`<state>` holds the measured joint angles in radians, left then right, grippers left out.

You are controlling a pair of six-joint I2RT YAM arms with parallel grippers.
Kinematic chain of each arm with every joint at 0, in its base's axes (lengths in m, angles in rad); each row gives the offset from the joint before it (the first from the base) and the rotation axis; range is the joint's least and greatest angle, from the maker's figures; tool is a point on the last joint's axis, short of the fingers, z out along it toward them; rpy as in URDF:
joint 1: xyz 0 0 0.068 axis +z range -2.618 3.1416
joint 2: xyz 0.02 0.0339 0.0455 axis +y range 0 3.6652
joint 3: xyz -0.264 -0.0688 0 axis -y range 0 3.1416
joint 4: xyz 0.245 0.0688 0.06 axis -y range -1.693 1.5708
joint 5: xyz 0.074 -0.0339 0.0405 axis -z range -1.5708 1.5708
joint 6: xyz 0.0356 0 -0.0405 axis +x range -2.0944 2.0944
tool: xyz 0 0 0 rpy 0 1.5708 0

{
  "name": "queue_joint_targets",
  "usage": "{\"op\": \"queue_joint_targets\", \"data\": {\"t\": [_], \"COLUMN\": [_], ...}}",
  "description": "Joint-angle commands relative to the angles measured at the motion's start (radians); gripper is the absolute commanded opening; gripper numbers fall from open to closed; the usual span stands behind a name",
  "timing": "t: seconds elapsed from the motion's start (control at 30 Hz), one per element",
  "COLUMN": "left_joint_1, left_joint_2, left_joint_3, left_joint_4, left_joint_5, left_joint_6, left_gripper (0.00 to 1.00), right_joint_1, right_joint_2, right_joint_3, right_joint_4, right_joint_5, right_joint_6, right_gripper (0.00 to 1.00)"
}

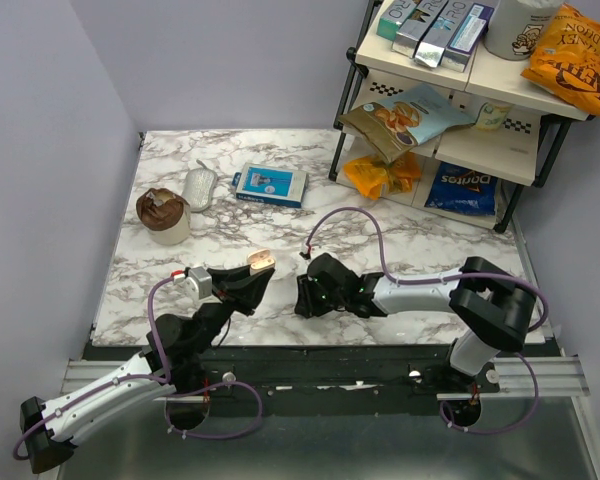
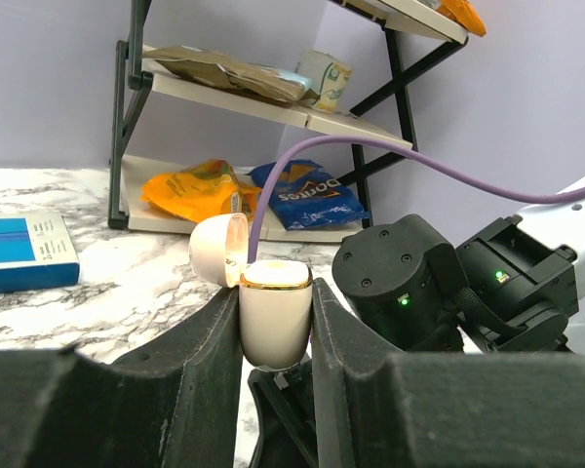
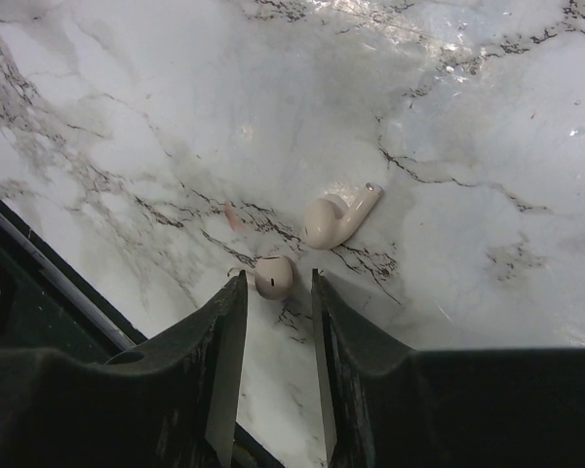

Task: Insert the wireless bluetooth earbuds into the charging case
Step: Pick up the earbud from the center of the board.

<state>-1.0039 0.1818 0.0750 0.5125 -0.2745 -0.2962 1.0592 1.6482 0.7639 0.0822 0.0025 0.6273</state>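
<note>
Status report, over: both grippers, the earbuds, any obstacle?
Left gripper shut on case, lid open. Right gripper open, earbud between its fingers, on table. Second earbud beside. Nothing blocking.

Showing white on 2 earbuds (image 3: 341,216) (image 3: 274,277), cream with gold rim on charging case (image 2: 275,322), grey-veined white marble on table (image 1: 430,250), blue on box (image 1: 270,184).

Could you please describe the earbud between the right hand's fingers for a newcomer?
On the marble table, near its front edge, the right hand points down. Between its fingertips lies a tiny white earbud showing only its rounded head; the second earbud, just beyond the fingers, lies with its stem in plain view.
</note>
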Motion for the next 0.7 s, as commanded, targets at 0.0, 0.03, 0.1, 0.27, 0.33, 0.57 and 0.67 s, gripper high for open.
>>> {"op": "queue_joint_targets", "data": {"t": [0.0, 0.03, 0.1, 0.27, 0.33, 0.57, 0.67], "left_joint_1": [-0.009, -0.009, -0.010, -0.012, -0.012, -0.013, -0.013], "left_joint_2": [0.002, 0.002, 0.002, 0.004, 0.004, 0.005, 0.010], "left_joint_3": [0.025, 0.025, 0.023, 0.025, 0.025, 0.028, 0.032], "left_joint_4": [-0.002, -0.002, -0.003, 0.000, 0.000, 0.004, 0.007], "left_joint_5": [-0.011, -0.011, -0.009, -0.011, -0.009, -0.011, -0.015], "left_joint_6": [0.011, 0.009, 0.011, 0.011, 0.012, 0.015, 0.023], "left_gripper": [0.00, 0.00, 0.00, 0.00, 0.00, 0.00, 0.00], "right_joint_1": [0.016, 0.015, 0.016, 0.021, 0.019, 0.021, 0.019], "right_joint_2": [0.062, 0.068, 0.079, 0.075, 0.062, -0.037, -0.123], "right_joint_3": [0.008, 0.011, 0.023, 0.023, 0.015, -0.040, -0.066], "right_joint_4": [-0.140, -0.142, -0.147, -0.154, -0.159, -0.174, -0.200], "right_joint_5": [0.017, 0.016, 0.013, 0.017, 0.022, 0.077, 0.109], "right_joint_6": [-0.021, -0.023, -0.026, -0.026, -0.023, -0.008, -0.023], "right_gripper": [0.41, 0.41, 0.40, 0.33, 0.30, 0.25, 0.25]}}
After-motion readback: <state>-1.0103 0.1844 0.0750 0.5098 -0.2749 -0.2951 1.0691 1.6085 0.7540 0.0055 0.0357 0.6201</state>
